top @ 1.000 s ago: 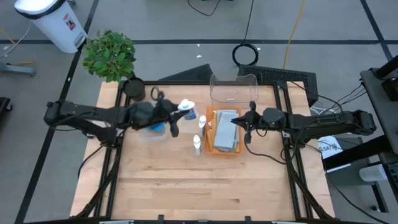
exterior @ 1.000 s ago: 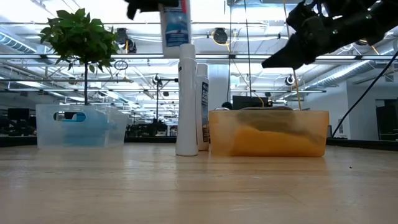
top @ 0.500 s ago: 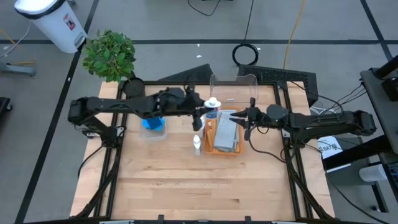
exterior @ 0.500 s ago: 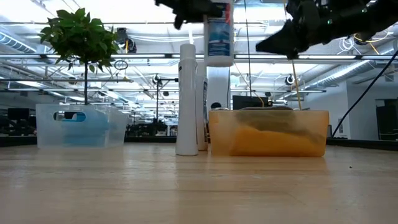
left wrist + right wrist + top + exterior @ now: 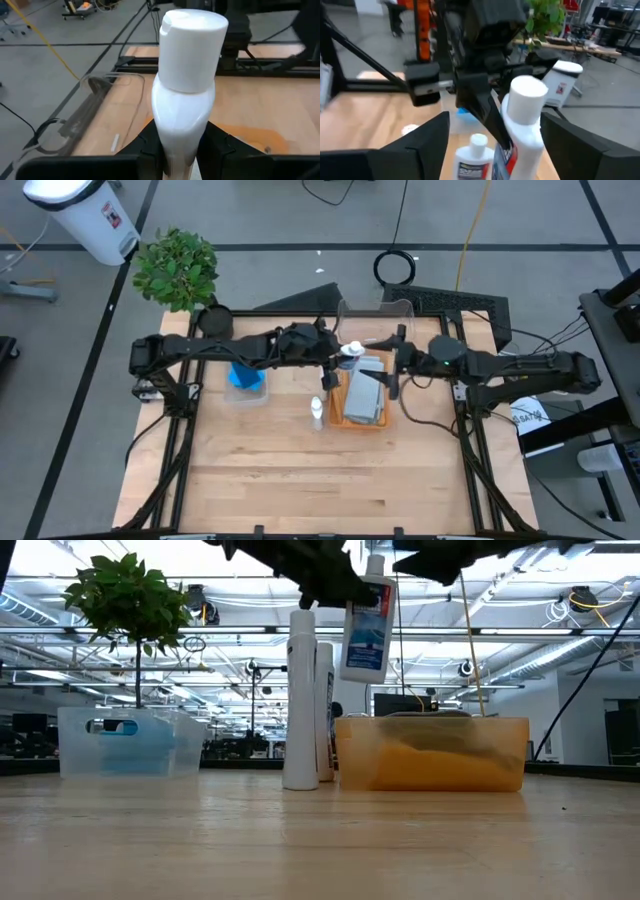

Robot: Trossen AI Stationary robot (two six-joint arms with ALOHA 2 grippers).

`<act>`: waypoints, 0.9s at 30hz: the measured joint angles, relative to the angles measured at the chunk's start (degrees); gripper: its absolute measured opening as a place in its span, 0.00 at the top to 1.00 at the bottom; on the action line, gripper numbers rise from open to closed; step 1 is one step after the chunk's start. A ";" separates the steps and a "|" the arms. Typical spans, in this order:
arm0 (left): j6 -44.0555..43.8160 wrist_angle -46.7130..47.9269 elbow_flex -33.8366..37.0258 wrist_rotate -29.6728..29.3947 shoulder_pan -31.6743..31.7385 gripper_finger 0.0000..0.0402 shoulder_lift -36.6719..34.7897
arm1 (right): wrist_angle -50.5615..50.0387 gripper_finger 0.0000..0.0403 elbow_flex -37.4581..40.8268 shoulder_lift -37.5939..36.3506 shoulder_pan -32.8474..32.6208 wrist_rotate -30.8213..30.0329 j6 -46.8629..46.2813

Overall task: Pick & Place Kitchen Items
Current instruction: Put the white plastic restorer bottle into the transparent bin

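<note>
White bottle [image 5: 367, 625] clamped in left gripper [image 5: 338, 360], held tilted above orange tray [image 5: 432, 754]; right gripper [image 5: 392, 367] spread wide facing it.

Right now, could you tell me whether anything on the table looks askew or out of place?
Only the white bottle held by the left gripper: it hangs tilted in mid-air near the orange tray.

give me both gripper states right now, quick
Left gripper: shut on the white bottle, held up in the air by the orange tray.
Right gripper: open, fingers still short of the bottle's cap.
</note>
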State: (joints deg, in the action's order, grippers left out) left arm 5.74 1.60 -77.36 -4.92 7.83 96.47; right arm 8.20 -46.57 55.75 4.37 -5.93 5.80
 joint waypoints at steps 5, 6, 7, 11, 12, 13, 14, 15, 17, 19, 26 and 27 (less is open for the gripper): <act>0.00 -0.06 0.00 2.28 1.31 0.81 -0.09 | 1.43 0.32 -2.86 6.34 3.26 0.01 3.05; 0.02 0.00 0.00 2.80 1.60 0.81 -0.09 | 2.55 0.32 -3.06 7.22 4.04 0.02 3.39; 0.00 -0.02 0.00 3.36 1.79 0.81 -0.09 | 3.23 0.33 -3.08 7.80 4.71 0.02 3.67; -0.06 0.34 0.00 3.58 2.26 0.81 -0.09 | 5.25 0.37 -3.10 8.58 6.76 0.06 3.90; -0.02 0.38 0.00 3.58 2.28 0.81 -0.09 | 5.21 0.39 -3.10 8.60 7.03 0.09 3.90; 0.00 0.37 0.00 3.50 2.33 0.81 -0.09 | 5.22 0.40 -3.10 8.62 7.21 0.15 3.90; 0.00 0.33 0.00 3.49 2.33 0.81 -0.09 | 5.24 0.41 -3.10 8.52 7.25 0.21 3.82; 0.10 0.26 0.00 3.49 2.33 0.81 -0.09 | 5.21 0.43 -3.10 8.37 7.23 0.23 3.58; 0.20 0.35 0.00 3.57 2.28 0.81 -0.09 | 5.78 0.46 -3.10 8.25 7.19 1.06 2.69; 0.17 0.40 0.00 3.60 2.27 0.81 -0.09 | 6.21 0.50 -3.10 8.30 7.19 3.39 1.52; -0.10 0.74 0.00 3.58 2.28 0.81 -0.09 | 8.33 0.62 -3.10 10.75 7.19 4.73 1.00; -0.23 0.85 0.02 3.60 2.25 0.81 -0.09 | 8.30 0.64 -3.10 10.79 7.21 4.68 1.10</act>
State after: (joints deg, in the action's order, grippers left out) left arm 5.51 2.45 -77.34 -1.32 10.08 96.38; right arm 16.50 -49.67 66.54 11.57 -1.26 6.90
